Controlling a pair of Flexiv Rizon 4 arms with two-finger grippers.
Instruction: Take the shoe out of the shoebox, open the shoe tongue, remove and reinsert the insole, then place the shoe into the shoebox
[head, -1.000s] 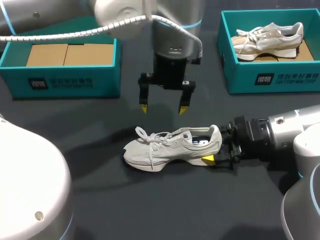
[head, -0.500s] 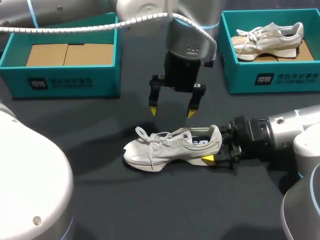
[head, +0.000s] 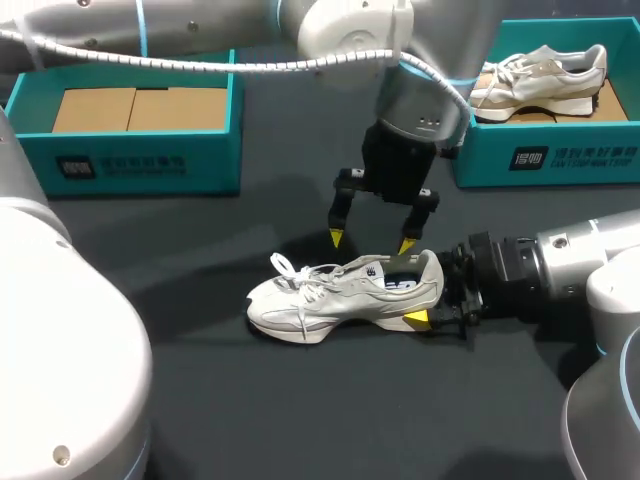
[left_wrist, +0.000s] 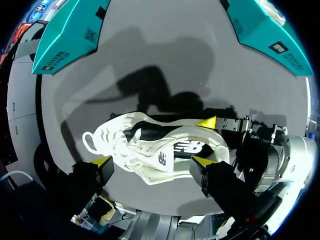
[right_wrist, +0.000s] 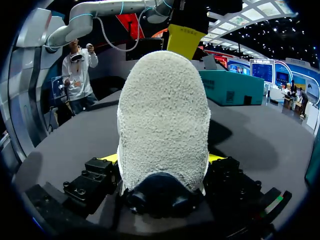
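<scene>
A pale grey sneaker (head: 335, 293) stands on its sole on the dark table, toe to the left, laces loose. My right gripper (head: 432, 300) comes in from the right and is shut on the shoe's heel (right_wrist: 162, 120), a yellow tip on each side of it. Coming in from the upper left, my left gripper (head: 372, 240) hangs open just above the shoe's collar and tongue. In the left wrist view the shoe (left_wrist: 155, 150) lies under the left gripper (left_wrist: 151, 161), its fingers straddling it without touching. An open teal shoebox (head: 130, 165) lined with cardboard stands at the back left.
A second teal box (head: 545, 160) at the back right holds another pale sneaker (head: 540, 70). My left arm's cable and forearm cross over the back of the table. Bare dark tabletop lies in front of the shoe.
My left gripper has moved right and down, from behind the shoe's middle to just over its collar, staying open. The right gripper and the shoe have not moved.
</scene>
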